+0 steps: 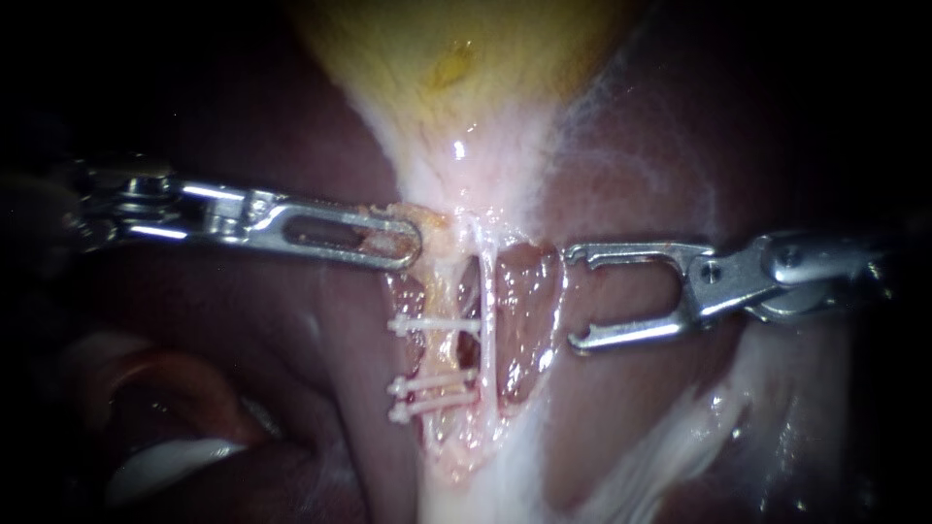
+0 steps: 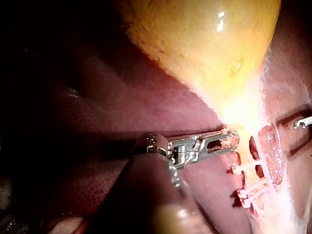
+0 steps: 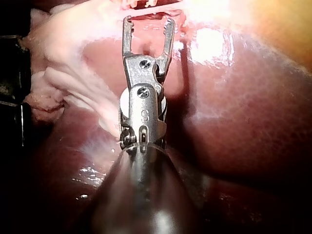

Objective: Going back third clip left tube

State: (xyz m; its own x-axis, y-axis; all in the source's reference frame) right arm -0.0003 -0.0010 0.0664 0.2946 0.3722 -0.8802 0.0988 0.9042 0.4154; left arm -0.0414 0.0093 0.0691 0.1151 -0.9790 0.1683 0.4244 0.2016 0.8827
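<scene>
Left tool (image 1: 406, 239) clamps the gallbladder (image 1: 456, 87) at its neck; right tool (image 1: 574, 297) gapes wide, empty.

Backdrop: dark red-brown liver (image 1: 243, 320), wet, fills most of the field. Yellow gallbladder (image 1: 456, 58) in front of it, brightly lit, with small glare spots. Light is concentrated at the centre; margins of the endoscope view fall to black. Pale whitish tissue (image 1: 680, 427) at lower right catches glare.
</scene>
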